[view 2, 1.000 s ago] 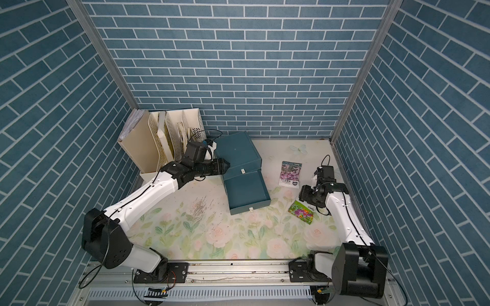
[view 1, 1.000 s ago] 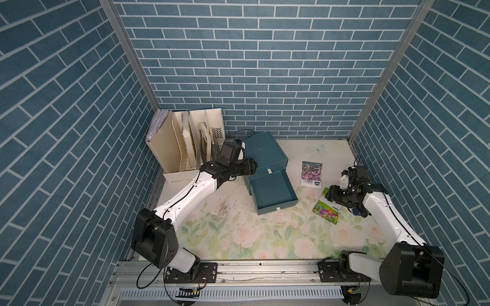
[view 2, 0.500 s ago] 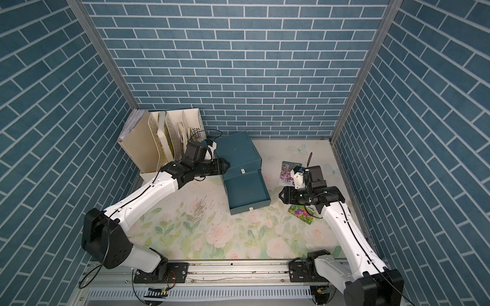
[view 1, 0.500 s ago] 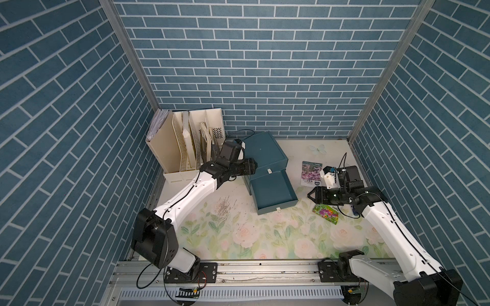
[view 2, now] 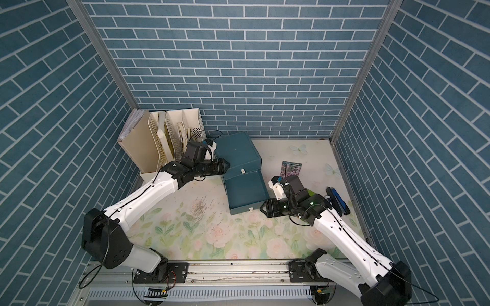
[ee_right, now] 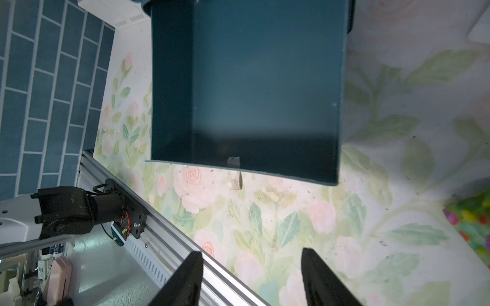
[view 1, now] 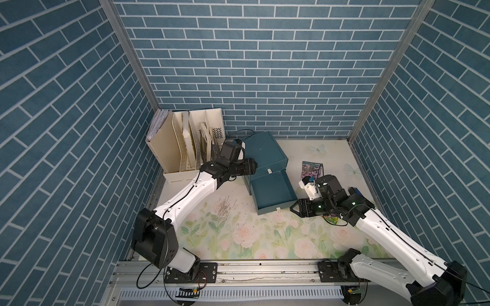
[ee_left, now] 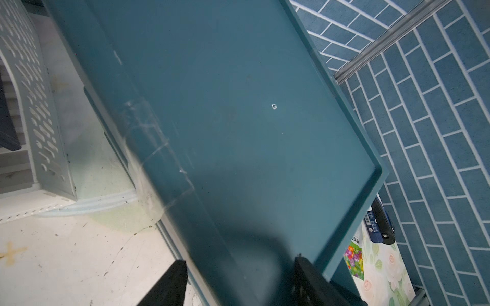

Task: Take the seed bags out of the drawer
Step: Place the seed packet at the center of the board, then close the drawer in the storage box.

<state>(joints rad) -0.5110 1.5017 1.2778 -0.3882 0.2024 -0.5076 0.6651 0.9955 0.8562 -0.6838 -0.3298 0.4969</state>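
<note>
While left fingers (view 1: 254,167), right fingers (view 1: 294,209) gape, two seed bags (view 1: 311,172) lie outside one drawer (view 1: 273,193).

The near middle of the table (view 1: 238,238) lies open, and the pulled-out drawer (view 1: 273,190) can be entered from above. The cabinet (view 1: 262,148) and file rack (view 1: 183,148) crowd the far left; a purple packet (view 1: 311,171) and pens (view 2: 336,200) lie on the right.

At a top view's lower right, the right arm (view 1: 376,229) hides most of the mixed-bloom seed bag (view 1: 329,218) and dark blue pens (view 1: 356,189). The left gripper (ee_left: 240,260) is not pinching the cabinet (ee_left: 238,106).
</note>
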